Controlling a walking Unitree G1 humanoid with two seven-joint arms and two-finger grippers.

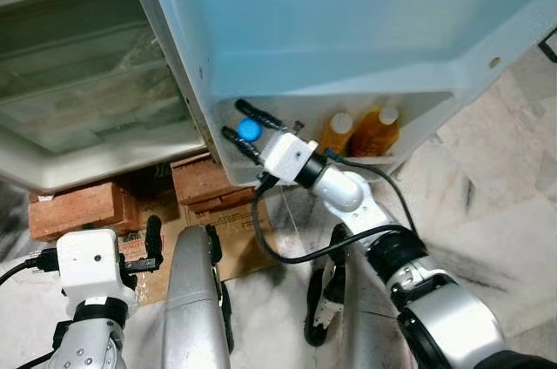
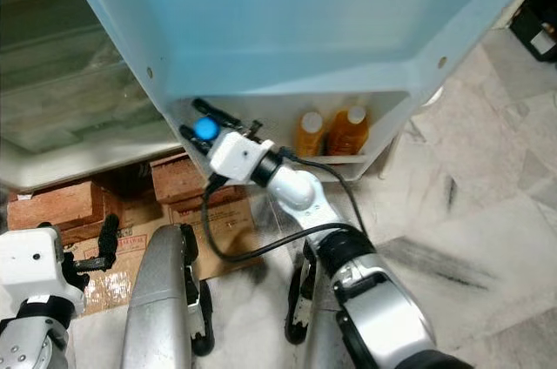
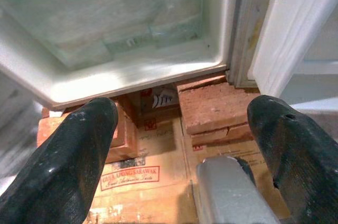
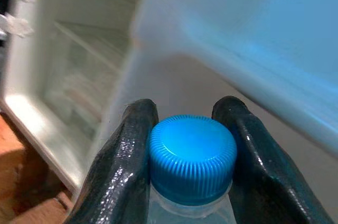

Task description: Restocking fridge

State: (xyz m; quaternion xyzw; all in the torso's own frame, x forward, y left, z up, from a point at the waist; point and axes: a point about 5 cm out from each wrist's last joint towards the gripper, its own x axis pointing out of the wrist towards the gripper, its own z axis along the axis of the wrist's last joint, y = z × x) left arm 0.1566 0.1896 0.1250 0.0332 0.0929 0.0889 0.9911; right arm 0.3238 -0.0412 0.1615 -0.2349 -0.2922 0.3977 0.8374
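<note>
The pale blue open fridge door [image 1: 348,21] looms over me, its white plastic lower door shelf [image 1: 418,130] holding two smooth orange juice bottles with white caps [image 1: 361,130] upright. My right gripper [image 1: 244,131] is inside the shelf's empty end, jaws clamped on the neck of a clear plastic water bottle with a ribbed blue cap [image 4: 191,156], upright, beside the juice. My left gripper [image 3: 179,150] hangs low, jaws apart, above reddish bricks [image 3: 211,102].
</note>
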